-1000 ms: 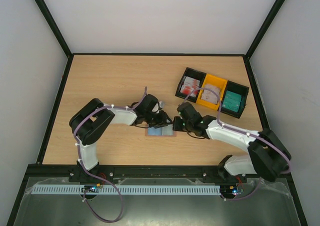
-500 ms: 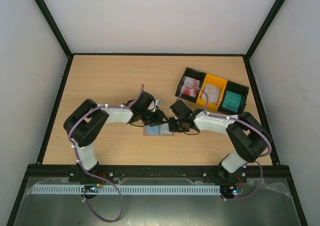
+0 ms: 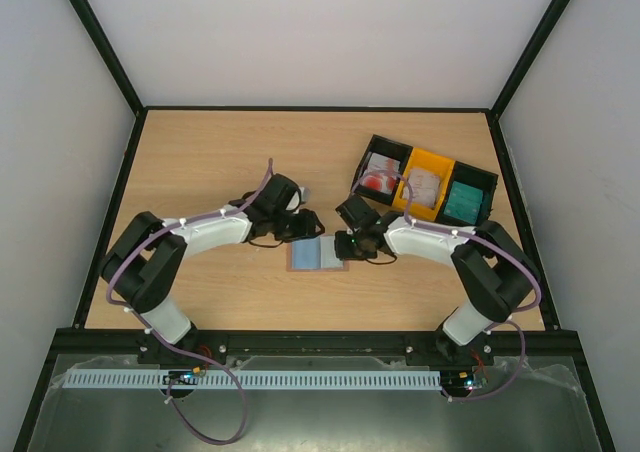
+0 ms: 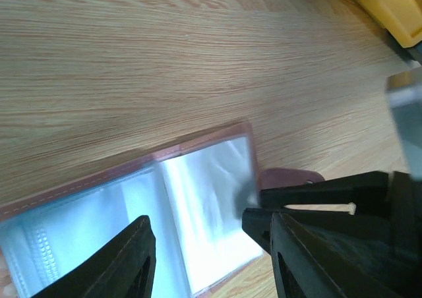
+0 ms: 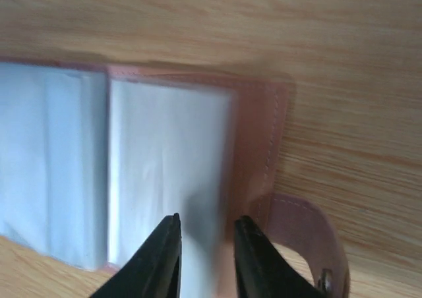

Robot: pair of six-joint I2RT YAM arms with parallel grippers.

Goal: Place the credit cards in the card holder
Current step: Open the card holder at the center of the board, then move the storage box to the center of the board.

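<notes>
The card holder (image 3: 318,256) lies open on the table, blue-grey inner faces up, brown rim round them. My left gripper (image 3: 306,230) is open and empty, just off its far left edge. In the left wrist view the part-open gripper (image 4: 210,220) hangs over the card holder (image 4: 191,192). My right gripper (image 3: 350,246) is at its right edge. In the right wrist view the right gripper (image 5: 208,219) has its tips a narrow way apart over the right page (image 5: 158,153), nothing between them. The credit cards lie in trays: white-red (image 3: 379,175), pale (image 3: 423,186), teal (image 3: 464,201).
The black and yellow trays (image 3: 412,160) stand in a row at the back right. The holder's brown strap with a snap (image 5: 310,238) sticks out to its right, and also shows in the left wrist view (image 4: 290,177). My right gripper's fingers (image 4: 330,199) reach in there.
My left gripper has drawn back left and away, off the card holder, which now shows more. My right arm has folded in and its gripper has shifted slightly left, onto the holder's right edge.
</notes>
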